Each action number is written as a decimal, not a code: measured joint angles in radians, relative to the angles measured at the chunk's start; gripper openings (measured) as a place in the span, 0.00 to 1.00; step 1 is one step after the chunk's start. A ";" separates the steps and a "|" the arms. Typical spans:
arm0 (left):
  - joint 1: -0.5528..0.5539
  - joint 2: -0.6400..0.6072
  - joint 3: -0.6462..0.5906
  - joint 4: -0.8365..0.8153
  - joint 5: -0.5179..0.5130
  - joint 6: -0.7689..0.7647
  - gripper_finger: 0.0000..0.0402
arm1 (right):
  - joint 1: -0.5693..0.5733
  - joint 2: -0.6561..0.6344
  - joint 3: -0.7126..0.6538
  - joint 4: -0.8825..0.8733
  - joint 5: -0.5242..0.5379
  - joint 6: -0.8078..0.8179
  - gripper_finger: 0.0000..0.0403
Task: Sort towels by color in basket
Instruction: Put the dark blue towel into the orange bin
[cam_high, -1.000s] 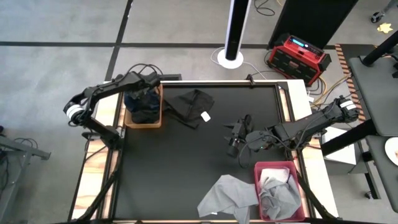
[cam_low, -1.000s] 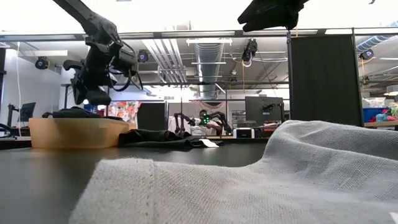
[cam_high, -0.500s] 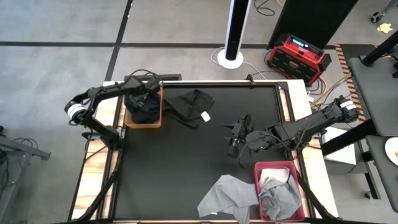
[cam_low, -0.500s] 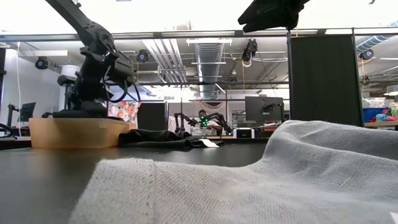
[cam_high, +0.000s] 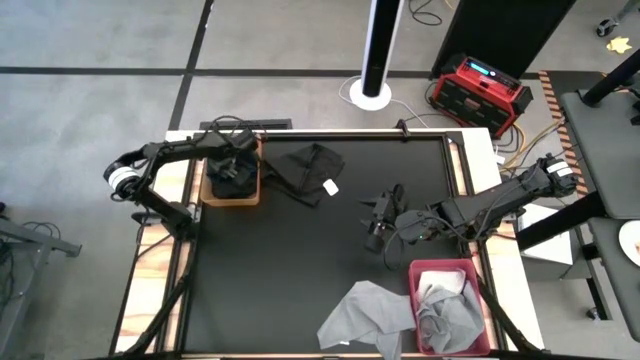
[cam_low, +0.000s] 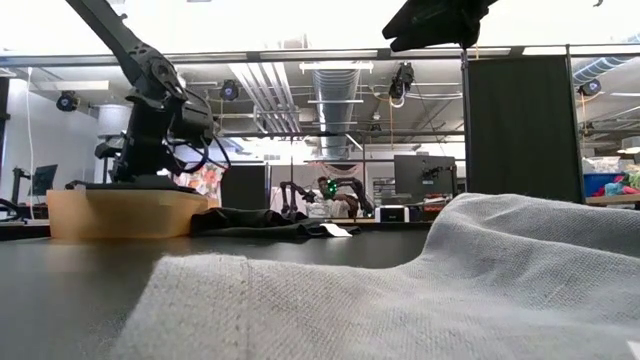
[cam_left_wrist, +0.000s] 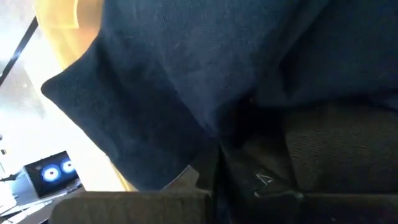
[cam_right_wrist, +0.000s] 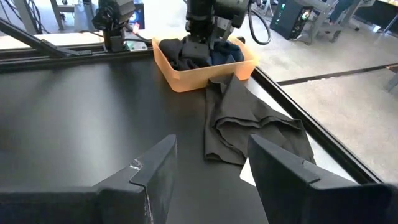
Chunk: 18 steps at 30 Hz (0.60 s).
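The left pincer (cam_high: 232, 165) is down inside the orange basket (cam_high: 207, 188) at the far left corner of the tabletop (cam_high: 280, 260). Its tips are buried in dark cloth; they are closed, and whether cloth is caught between them cannot be made out. The left wrist view is almost filled by navy towel (cam_left_wrist: 186, 68) pressed close against the lens, with only a strip of orange wall at one corner. In the right wrist view the basket holds black and navy towels (cam_right_wrist: 202, 53) heaped together.

The right pincer (cam_high: 378, 222) hovers over the middle of the tabletop towards its right edge, its two fingers (cam_right_wrist: 155, 171) partly apart with nothing between them.

A black towel (cam_high: 310, 170) with a small white tag (cam_high: 329, 186) lies crumpled on the tabletop just beside the basket, along the far edge. A grey towel (cam_high: 365, 315) sprawls at the near edge, partly cut off by the frame, and touches the red basket (cam_high: 440, 268) at the near right corner, which holds more grey and white cloth (cam_high: 445, 310). In the low view this grey towel (cam_low: 400, 290) blocks much of the foreground.

The tabletop is matt black with a pale wooden border. Beyond it lie a grey floor, a white column (cam_high: 378, 50) and a red box (cam_high: 480, 85).
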 joint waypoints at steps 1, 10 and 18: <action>0.000 0.000 -0.004 0.001 0.000 -0.001 0.00 | 0.000 0.000 0.000 0.000 0.000 0.000 0.47; 0.000 -0.007 0.035 -0.046 -0.009 0.011 0.00 | 0.000 0.000 -0.001 0.011 0.000 0.000 0.47; 0.000 -0.012 0.136 -0.165 -0.027 0.015 0.00 | 0.000 0.000 -0.001 0.011 0.000 0.000 0.47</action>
